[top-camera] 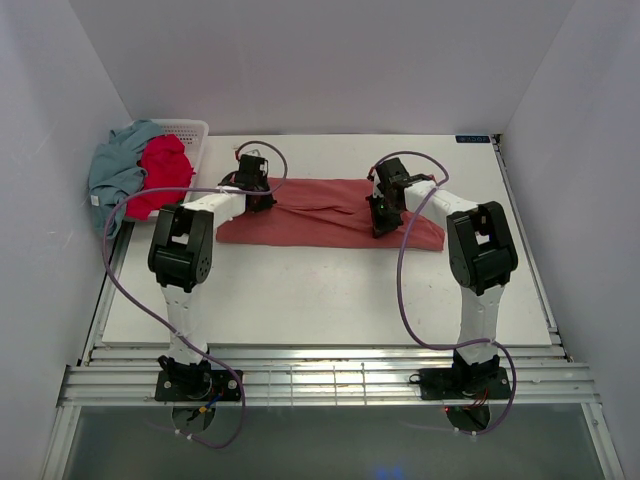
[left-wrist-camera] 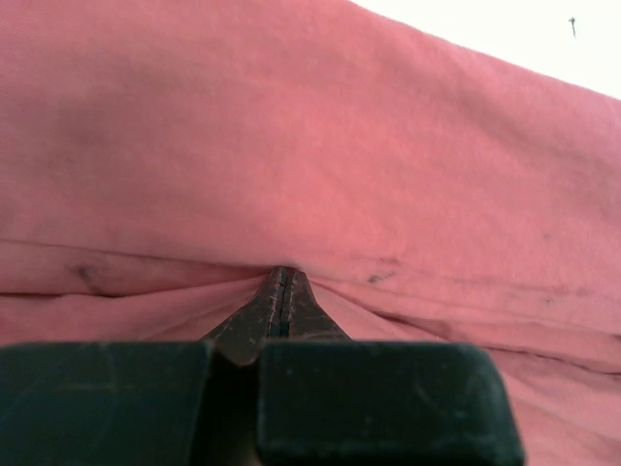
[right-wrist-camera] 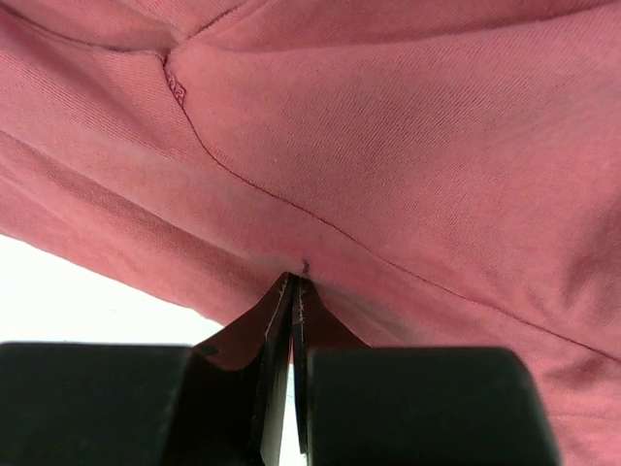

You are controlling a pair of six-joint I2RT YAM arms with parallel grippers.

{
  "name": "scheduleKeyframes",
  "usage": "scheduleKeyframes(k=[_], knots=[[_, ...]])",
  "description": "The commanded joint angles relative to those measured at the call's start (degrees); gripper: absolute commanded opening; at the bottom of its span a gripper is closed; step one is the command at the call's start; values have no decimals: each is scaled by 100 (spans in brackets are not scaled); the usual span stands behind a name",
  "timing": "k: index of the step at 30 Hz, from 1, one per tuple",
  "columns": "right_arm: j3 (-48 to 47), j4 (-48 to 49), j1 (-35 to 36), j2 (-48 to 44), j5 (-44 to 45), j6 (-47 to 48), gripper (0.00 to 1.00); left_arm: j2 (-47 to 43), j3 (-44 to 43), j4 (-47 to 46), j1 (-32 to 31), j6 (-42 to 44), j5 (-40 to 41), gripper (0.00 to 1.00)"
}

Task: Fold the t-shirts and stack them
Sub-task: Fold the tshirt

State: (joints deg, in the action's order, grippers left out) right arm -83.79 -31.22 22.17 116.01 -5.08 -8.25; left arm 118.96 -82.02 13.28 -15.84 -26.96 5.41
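A dusty salmon-red t-shirt [top-camera: 320,212] lies as a long flat band across the middle of the white table [top-camera: 320,295]. My left gripper [top-camera: 262,200] is at its far left end. In the left wrist view the gripper [left-wrist-camera: 282,274] is shut, with the salmon cloth [left-wrist-camera: 291,146] puckering around the tips. My right gripper [top-camera: 382,222] is over the shirt's right part. In the right wrist view it [right-wrist-camera: 296,280] is shut too, pinching the cloth [right-wrist-camera: 408,126] just below a seam. A bright crimson t-shirt [top-camera: 160,175] and a grey-blue one [top-camera: 115,165] lie heaped at the far left.
A white lattice basket [top-camera: 192,130] stands in the far left corner under the two heaped shirts, which spill over its near rim. White walls close in the table on three sides. Purple cables loop from both arms.
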Motion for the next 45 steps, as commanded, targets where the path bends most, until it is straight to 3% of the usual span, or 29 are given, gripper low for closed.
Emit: scheduleKeyframes(k=[1, 3, 8, 12, 24, 45], knots=[[-347, -121, 24, -34, 156, 227, 8, -206, -192, -158, 63, 24, -170, 0], [-663, -173, 24, -43, 262, 306, 9, -250, -227, -307, -77, -116, -364, 0], [-2085, -489, 6, 403, 691, 394, 29, -40, -692, -335, -849, -169, -532, 0], [-2782, -622, -81, 923, 798, 350, 36, 110, -772, -378, -1237, -309, -910, 0], [-3188, -640, -415, 1697, 1088, 491, 38, -13, -253, -589, -1589, -406, -1411, 0], [-3398, -402, -539, 1662, 131, 254, 40, 40, -51, -598, -1660, -538, -1464, 0]])
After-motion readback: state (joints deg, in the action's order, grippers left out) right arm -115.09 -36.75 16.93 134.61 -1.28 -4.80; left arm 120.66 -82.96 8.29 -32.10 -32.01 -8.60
